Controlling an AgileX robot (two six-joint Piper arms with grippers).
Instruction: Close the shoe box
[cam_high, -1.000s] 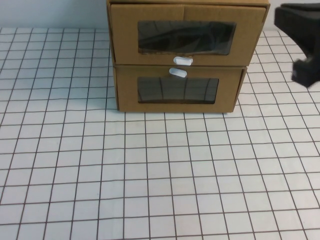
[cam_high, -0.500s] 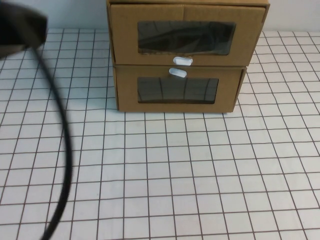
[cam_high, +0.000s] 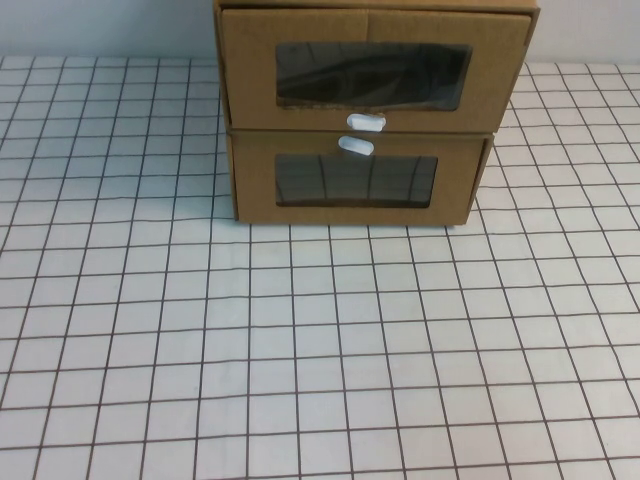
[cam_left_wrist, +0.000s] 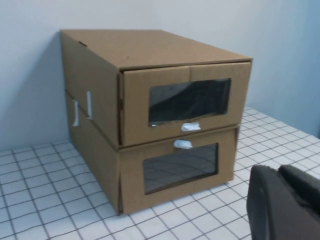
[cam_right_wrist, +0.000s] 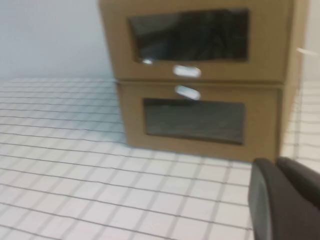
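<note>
The shoe box (cam_high: 250, 70) is the upper brown cardboard drawer, with a wide clear window (cam_high: 372, 75) and a small white pull tab (cam_high: 365, 122) below it. It stands at the far middle of the table, its front about level with the drawer under it. It also shows in the left wrist view (cam_left_wrist: 135, 110) and the right wrist view (cam_right_wrist: 117, 45). My left gripper (cam_left_wrist: 276, 172) is shut and empty, off to the box's left front, well short of it. My right gripper (cam_right_wrist: 275, 165) is shut and empty, in front of the box's right side. Neither arm shows in the high view.
The matching lower drawer (cam_high: 255, 180) has its white tab (cam_high: 356, 146) above its window and carries the shoe box. The white gridded table (cam_high: 320, 350) spreads in front. A pale wall (cam_left_wrist: 30, 75) stands right behind the boxes.
In the high view the right arm, at the upper right a second ago, has left the picture. The left arm and its cable, at the left half a second ago, have also gone. The boxes have not moved.
</note>
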